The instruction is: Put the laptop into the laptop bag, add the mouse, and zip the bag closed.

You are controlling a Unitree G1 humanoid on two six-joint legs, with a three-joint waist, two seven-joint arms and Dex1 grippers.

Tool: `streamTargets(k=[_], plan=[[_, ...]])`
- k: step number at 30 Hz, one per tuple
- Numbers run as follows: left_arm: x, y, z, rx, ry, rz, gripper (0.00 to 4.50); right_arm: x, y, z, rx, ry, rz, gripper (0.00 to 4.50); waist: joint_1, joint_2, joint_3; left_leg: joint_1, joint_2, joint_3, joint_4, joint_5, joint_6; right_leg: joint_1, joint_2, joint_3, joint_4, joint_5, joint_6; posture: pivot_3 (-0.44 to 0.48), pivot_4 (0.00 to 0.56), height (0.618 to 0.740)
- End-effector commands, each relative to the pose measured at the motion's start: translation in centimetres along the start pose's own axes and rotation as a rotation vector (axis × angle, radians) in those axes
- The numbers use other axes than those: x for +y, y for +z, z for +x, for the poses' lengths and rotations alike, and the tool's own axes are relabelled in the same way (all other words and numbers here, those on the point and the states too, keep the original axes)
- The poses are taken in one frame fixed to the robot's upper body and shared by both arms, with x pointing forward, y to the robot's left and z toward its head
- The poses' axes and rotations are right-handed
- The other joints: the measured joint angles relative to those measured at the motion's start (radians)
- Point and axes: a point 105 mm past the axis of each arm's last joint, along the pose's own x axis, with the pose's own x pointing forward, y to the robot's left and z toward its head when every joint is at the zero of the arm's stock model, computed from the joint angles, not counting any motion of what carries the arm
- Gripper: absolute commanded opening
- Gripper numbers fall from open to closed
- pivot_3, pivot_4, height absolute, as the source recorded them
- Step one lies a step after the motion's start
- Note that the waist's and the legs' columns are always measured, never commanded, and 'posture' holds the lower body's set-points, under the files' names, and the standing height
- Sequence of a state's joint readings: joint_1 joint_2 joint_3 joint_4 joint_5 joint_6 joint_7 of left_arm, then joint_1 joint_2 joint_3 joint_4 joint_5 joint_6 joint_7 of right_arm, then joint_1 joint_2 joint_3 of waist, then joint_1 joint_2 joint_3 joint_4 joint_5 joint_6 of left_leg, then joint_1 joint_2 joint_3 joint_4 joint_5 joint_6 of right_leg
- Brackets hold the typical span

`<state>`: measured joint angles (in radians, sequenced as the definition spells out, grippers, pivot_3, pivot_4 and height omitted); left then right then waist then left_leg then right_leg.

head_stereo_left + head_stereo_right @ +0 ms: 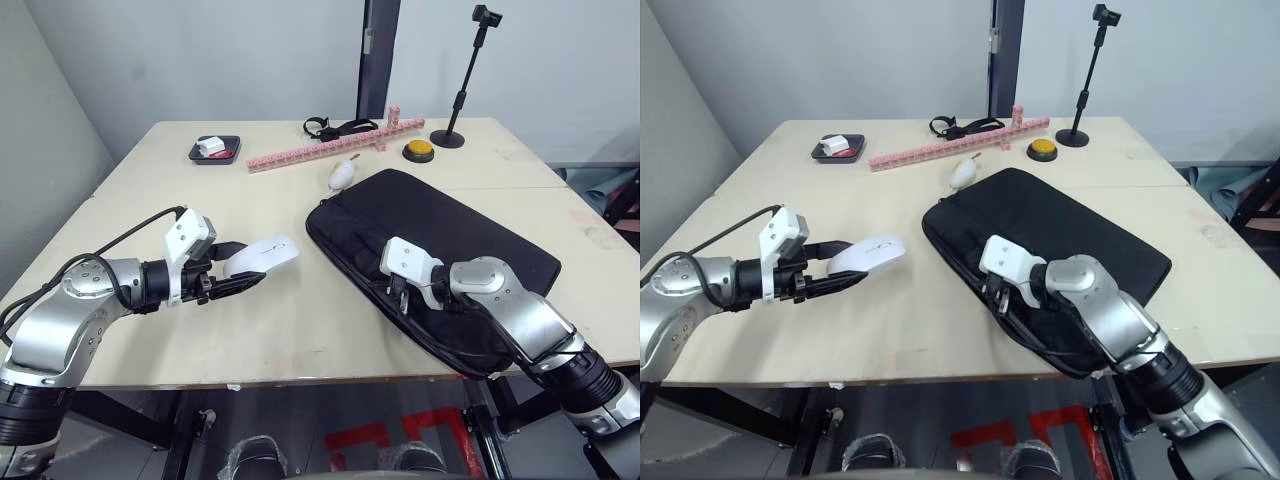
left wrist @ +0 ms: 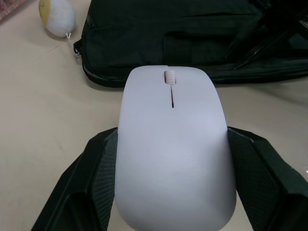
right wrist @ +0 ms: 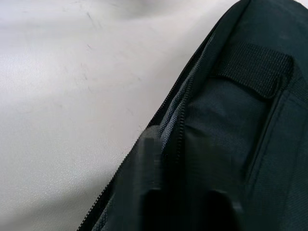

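Nearest to me, my right gripper (image 1: 399, 290) sits at the near edge of the large flat black fabric laptop bag (image 1: 470, 240), its fingers pushed in along the open zipper seam; from the wrist view I cannot tell whether they are spread or pressed together. My left gripper (image 1: 240, 270) pinches the small smooth white oval wireless mouse (image 1: 262, 254) by its sides, above the pale wooden table (image 1: 150, 200) and just beside the bag's left end. I see no silver-grey laptop lying out anywhere, so I judge it is already inside the bag. Remaining, as I read it: slip the mouse through the opening, then zip the bag shut. A white plush lump with an orange piece (image 1: 341, 175) lies beyond the bag and is not my target.
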<state>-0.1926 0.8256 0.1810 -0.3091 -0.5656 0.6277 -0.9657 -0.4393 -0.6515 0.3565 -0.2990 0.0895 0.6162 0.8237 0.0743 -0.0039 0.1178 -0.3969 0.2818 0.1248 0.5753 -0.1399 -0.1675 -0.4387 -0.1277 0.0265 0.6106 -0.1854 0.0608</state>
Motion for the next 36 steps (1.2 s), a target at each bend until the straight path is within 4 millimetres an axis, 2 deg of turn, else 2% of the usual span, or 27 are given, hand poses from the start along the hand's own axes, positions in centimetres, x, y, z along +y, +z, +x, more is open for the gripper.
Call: streamTargets(k=[1,5,10,14,19,24,29,31,36], plan=[[-0.3,1.0,-0.1,-0.041,-0.002,0.009,2.82,-0.6,0.9,-0.6,-0.030,-0.026,0.000,0.01,0.000,0.000,0.000,0.000,0.000,0.000,0.000,0.000,0.000,0.000,0.000,0.000,0.000,0.000,0.000,0.000,0.150,0.740],[-0.7,0.7,-0.1,-0.026,-0.015,0.007,2.82,-0.9,1.6,-1.1,-0.069,-0.023,0.039,0.01,0.000,0.000,0.000,0.000,0.000,0.000,0.000,0.000,0.000,0.000,0.000,0.000,0.000,0.000,0.000,0.000,0.150,0.740],[-1.1,0.7,0.1,-0.027,-0.030,0.008,2.82,-2.2,4.7,-2.8,-0.219,-0.002,0.188,0.01,-0.001,0.000,0.000,0.000,0.000,0.000,0.000,0.000,0.001,0.000,0.000,0.000,0.001,0.000,0.000,0.000,0.150,0.740],[-1.6,0.7,1.1,-0.041,-0.048,0.016,2.82,-3.5,7.3,-4.3,-0.314,0.017,0.248,0.01,-0.009,0.000,0.000,0.002,0.000,0.000,0.000,0.000,0.001,0.000,0.000,0.000,0.003,0.000,0.000,0.000,0.150,0.740],[-2.1,1.0,2.8,-0.068,-0.076,0.021,2.82,-4.7,8.7,-5.3,-0.365,0.008,0.269,0.01,-0.007,0.000,0.000,0.005,0.000,0.000,0.000,0.000,0.001,0.001,0.000,0.001,0.004,0.000,0.000,0.000,0.150,0.740],[-2.4,1.1,6.1,-0.108,-0.083,0.034,2.82,-6.3,10.3,-6.3,-0.440,-0.013,0.292,0.01,-0.006,0.000,0.000,0.005,0.000,0.001,0.000,0.001,0.001,0.001,0.000,0.002,0.004,0.000,0.000,0.000,0.150,0.740],[-2.6,1.4,10.9,-0.144,-0.104,0.042,2.82,-7.3,11.7,-7.2,-0.504,-0.018,0.328,0.01,0.000,0.000,0.000,0.005,0.000,0.001,0.000,0.002,0.003,0.002,0.000,0.002,0.004,0.000,0.000,0.000,0.150,0.740],[-2.7,1.3,12.3,-0.153,-0.117,0.032,2.82,-7.4,11.9,-7.3,-0.509,-0.021,0.335,0.01,-0.001,0.000,0.000,0.005,0.000,0.002,0.000,0.006,0.008,0.001,0.000,0.003,0.003,0.000,0.000,0.000,0.150,0.740],[-3.2,1.4,15.4,-0.154,-0.139,0.044,2.82,-7.5,11.9,-7.6,-0.513,-0.035,0.347,0.01,0.009,0.000,0.000,0.003,0.000,0.002,-0.002,0.008,0.007,0.000,0.001,0.003,0.003,0.001,0.001,0.000,0.150,0.740]])
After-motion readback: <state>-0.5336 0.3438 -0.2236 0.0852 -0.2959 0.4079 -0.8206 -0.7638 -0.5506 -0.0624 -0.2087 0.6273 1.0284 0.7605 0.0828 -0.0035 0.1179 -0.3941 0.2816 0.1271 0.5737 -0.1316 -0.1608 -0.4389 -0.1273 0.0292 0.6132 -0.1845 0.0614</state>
